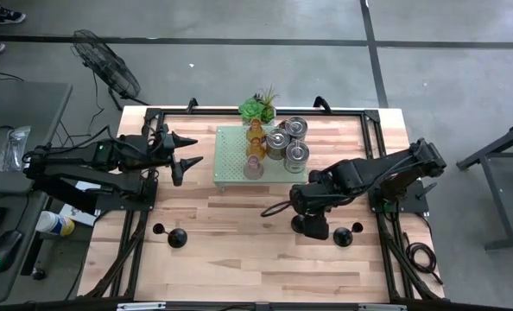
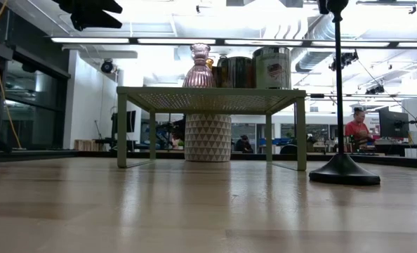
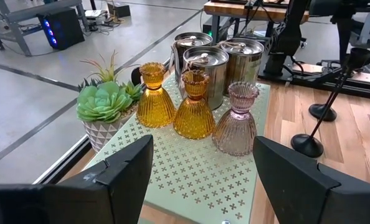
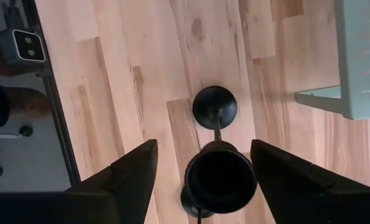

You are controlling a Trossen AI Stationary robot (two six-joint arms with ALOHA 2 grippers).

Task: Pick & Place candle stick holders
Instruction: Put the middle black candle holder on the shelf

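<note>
I am looking at a light wooden table (image 1: 239, 259) with a black frame running along its edges. A pale green perforated stand (image 1: 232, 155) is sitting on its legs near the middle of the far edge, and a green potted plant (image 1: 258, 107) is standing just behind it, right at that edge. Two black holders (image 1: 177, 238) are standing toward the near left corner, and two more black holders (image 1: 343, 236) are standing toward the near right corner.

Black holders (image 1: 346, 234) on table, glass (image 3: 194, 106), silvery (image 3: 205, 67) on stand
</note>
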